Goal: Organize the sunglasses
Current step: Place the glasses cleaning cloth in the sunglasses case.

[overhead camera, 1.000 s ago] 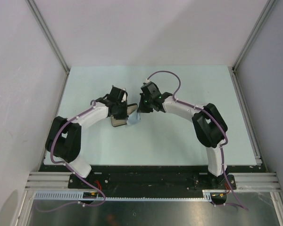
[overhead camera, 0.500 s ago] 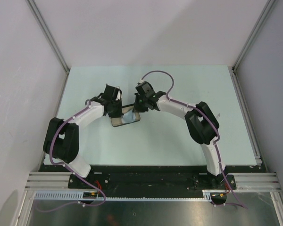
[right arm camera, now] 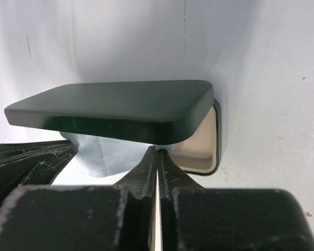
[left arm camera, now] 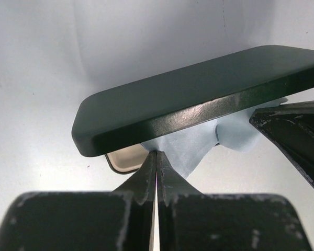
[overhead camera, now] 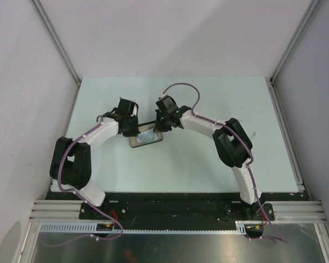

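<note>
The sunglasses showed in no view, so their look and place could not be told. The left claw (left arm camera: pixel 156 155) and right claw (right arm camera: pixel 156 150) were both pressed shut, tips at the lid edge of the half-open black case (left arm camera: pixel 199 89), beside blue cloth (left arm camera: pixel 183 151).

A pale mint-green rectangular tabletop (overhead camera: pixel 181 164) sits evenly lit between plain white enclosure walls (overhead camera: pixel 170 38), framed by slanting aluminium corner posts (overhead camera: pixel 55 38), a ridged aluminium rail (overhead camera: pixel 296 209) along its near edge.
</note>
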Robot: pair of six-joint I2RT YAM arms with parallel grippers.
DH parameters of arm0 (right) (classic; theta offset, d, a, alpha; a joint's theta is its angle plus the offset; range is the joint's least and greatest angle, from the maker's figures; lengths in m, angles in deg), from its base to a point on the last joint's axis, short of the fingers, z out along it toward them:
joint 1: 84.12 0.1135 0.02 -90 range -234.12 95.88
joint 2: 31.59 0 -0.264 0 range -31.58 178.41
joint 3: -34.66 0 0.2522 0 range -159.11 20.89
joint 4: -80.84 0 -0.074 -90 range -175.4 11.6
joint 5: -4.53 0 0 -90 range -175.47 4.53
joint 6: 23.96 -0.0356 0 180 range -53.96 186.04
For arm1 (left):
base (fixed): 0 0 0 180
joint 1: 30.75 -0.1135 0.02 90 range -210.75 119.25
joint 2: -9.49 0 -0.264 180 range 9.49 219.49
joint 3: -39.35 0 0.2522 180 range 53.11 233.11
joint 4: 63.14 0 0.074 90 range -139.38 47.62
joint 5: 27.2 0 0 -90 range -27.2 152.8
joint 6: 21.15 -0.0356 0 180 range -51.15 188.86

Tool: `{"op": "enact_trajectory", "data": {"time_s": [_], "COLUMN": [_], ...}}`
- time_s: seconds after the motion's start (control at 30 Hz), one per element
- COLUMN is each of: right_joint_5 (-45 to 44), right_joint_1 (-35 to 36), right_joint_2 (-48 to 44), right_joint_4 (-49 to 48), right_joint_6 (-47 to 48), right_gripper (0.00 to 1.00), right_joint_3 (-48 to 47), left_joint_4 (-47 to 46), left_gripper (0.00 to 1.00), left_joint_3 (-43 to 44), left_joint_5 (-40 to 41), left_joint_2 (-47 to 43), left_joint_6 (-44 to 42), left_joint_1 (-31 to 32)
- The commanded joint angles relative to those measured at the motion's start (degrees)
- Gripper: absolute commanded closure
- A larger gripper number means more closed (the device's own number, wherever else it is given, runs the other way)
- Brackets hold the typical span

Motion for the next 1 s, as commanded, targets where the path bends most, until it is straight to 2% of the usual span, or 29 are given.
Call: {"op": "enact_trajectory", "data": {"time_s": [0.0, 0.3, 0.67, 0.97], "right_joint_5": [-0.5, -1.8, -7.8, -8.1], "right_joint_1": [0.2, 0.3, 0.9, 1.1], "right_joint_2": [1.2, 2.8, 3.1, 4.6], "right_joint_4": [1.2, 2.3, 3.0, 2.4], "right_joint_6": [1.2, 2.2, 5.0, 7.0], "right_gripper": [1.0, 1.0, 1.0, 1.0], "right_joint_3": [-3.7, -4.8, -4.4, -5.9], "left_joint_4": [0.4, 0.8, 1.2, 1.2], "left_gripper": [1.0, 1.0, 1.0, 1.0], "left_joint_3": [-0.3, -0.4, -0.2, -0.2], "left_joint_5": [0.8, 1.3, 3.6, 4.1], "left_joint_2": [-0.8, 0.5, 2.2, 3.2], "left_joint_6": [-1.3, -0.9, -0.2, 0.6], "left_joint_1": [-0.3, -0.5, -0.5, -0.5]}}
